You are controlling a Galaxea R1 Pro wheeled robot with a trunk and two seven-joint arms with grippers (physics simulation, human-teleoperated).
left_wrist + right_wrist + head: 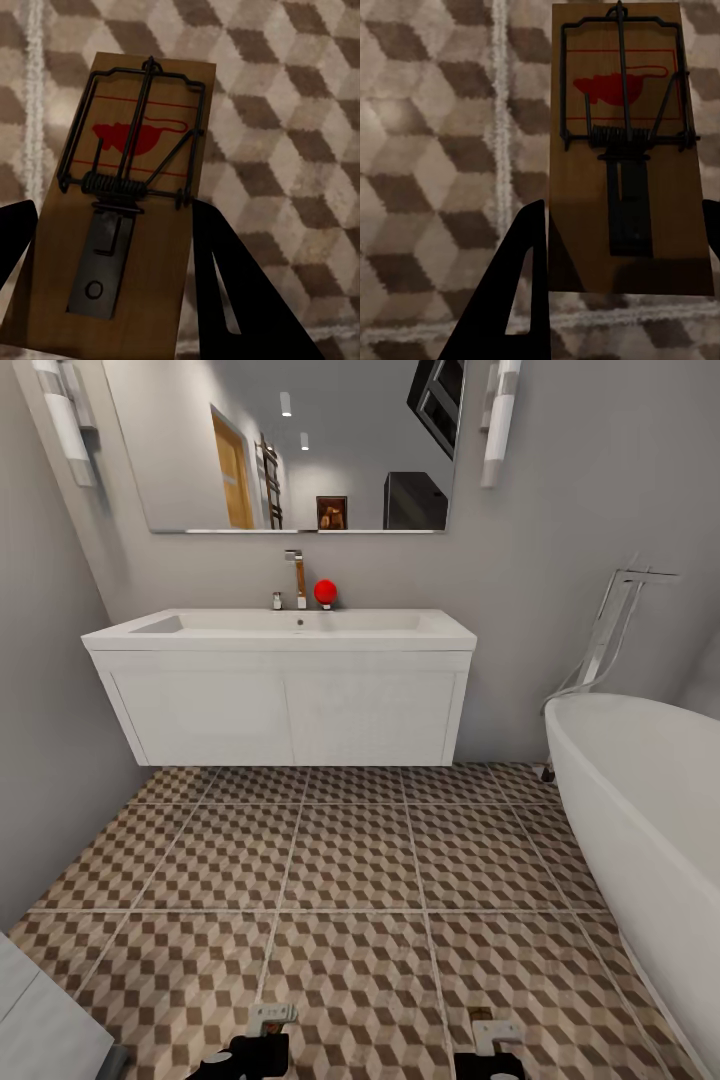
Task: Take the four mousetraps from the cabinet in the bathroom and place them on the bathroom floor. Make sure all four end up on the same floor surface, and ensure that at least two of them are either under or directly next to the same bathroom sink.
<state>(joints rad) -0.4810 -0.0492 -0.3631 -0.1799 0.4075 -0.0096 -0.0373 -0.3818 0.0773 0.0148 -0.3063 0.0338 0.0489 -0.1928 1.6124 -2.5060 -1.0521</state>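
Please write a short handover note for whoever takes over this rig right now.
Left pincer: shut on a flat brown wooden mousetrap with black wire, held above the cube-patterned tiled floor.
Right pincer: shut on a second wooden mousetrap, also over the floor.
The white wall-hung sink is straight ahead, the white bathtub to the right.
Done: two traps in hand, facing the sink.
Left: set both down under or beside the sink. I see no other traps here.

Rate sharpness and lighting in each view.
Head view: crisp and evenly lit, with shapes stretched near the edges. Left wrist view: soft, dim, mousetrap shadowed. Right wrist view: equally soft, trap darkening toward the fingers.
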